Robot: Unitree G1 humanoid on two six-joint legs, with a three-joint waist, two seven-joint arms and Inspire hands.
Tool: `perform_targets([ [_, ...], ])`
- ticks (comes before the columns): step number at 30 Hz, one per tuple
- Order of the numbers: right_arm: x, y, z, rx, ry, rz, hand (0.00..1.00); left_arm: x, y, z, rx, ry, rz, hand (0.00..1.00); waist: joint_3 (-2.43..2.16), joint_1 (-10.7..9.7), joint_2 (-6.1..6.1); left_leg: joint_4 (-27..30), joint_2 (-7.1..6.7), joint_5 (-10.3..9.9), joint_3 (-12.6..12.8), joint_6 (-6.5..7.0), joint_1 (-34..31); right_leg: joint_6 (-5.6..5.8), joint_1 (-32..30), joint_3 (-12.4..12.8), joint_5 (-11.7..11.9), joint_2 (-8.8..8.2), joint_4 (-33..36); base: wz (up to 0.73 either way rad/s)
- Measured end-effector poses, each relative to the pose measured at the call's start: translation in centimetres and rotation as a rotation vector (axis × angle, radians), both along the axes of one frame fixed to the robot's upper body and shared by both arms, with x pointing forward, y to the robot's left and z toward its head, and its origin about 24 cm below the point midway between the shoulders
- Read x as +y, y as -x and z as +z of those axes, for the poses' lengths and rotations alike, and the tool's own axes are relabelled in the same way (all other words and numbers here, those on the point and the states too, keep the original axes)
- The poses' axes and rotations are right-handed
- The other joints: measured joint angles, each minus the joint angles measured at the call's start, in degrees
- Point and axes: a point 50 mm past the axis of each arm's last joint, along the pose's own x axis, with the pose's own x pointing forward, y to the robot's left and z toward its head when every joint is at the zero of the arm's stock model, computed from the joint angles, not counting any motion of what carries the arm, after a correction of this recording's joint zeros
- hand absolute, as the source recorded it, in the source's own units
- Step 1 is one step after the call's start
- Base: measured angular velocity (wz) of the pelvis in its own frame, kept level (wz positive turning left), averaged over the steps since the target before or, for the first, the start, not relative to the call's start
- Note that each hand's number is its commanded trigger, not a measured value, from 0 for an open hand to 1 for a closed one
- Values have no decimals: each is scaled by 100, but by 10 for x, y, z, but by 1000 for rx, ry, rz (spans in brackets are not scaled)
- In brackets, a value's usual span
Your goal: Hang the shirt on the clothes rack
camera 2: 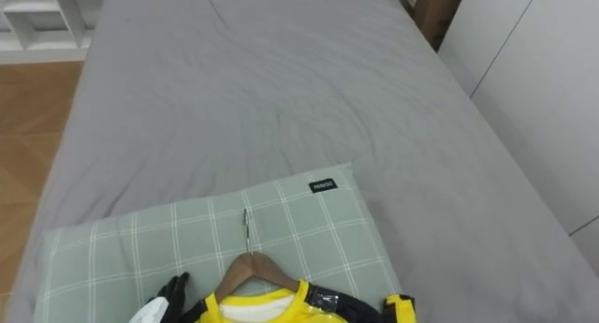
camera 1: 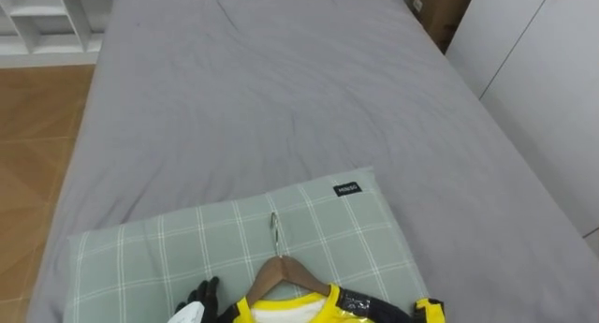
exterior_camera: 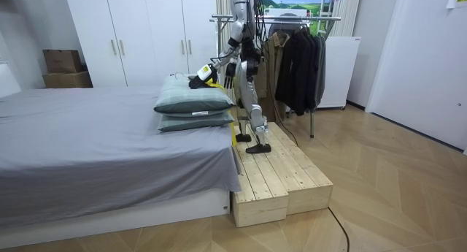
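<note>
We see the yellow shirt (camera 1: 323,312) on its wooden hanger (camera 1: 281,270) lying on the green pillow (camera 1: 140,257), hook (camera 1: 276,231) pointing away up the bed (camera 1: 281,80), left robot hand (camera 1: 201,296) just beside its left shoulder, gripper open.

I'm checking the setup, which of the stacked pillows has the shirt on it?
The top pillow, green-checked, carries the shirt; the lower pillow lies beneath it.

We saw a green checked pillow (camera 1: 234,239) under the left hand (camera 1: 201,295), lying on a grey bed (camera 1: 281,89) that stretched away beyond it. Far past the hand, white shelves (camera 1: 47,19) stood off to its left, and a cardboard box (camera 1: 440,9) to its right, beside white wardrobe doors (camera 1: 543,70).
</note>
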Motion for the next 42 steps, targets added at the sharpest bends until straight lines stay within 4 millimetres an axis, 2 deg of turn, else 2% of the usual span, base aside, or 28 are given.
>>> perform_targets([
  [17, 1, -5, 2, -9, 0, 4, 0, -2, -3, 0, 1, -10, 0, 0, 1, 1, 1, 85, 10, 3, 12, 1, -186, 1, -148, -1, 33, -15, 20, 0],
  [19, 1, -6, 2, -10, 0, 4, 0, -1, -4, -1, 4, -18, 4, 0, 11, -4, -15, 83, 13, 5, 17, -2, -186, -2, -149, -2, 35, -11, 19, 0],
  [21, 2, -6, 2, -9, -1, 6, 0, -1, -6, -1, -3, -25, 11, 0, 48, 1, -77, 73, 16, 16, 39, -11, -187, -7, -152, 1, 38, -8, 20, 0],
  [23, 4, -5, 1, -6, -3, 14, 0, 0, -7, 0, -7, -32, 16, 0, 61, 1, -136, 57, 13, 31, 42, -16, -192, -16, -161, -2, 43, -8, 13, 0],
  [33, 17, -11, 1, 16, -20, 39, 0, 0, -12, -1, 8, -55, 31, 0, 34, 7, -251, 79, 14, 46, 42, -24, -207, -26, -161, -21, 52, -22, 18, 1],
  [42, 20, -21, 5, -8, -17, 43, 0, -2, -12, -1, 0, -60, 41, 0, 16, 23, -285, 86, 3, 52, 46, -17, -216, -16, -161, -20, 67, -36, 17, 0],
])
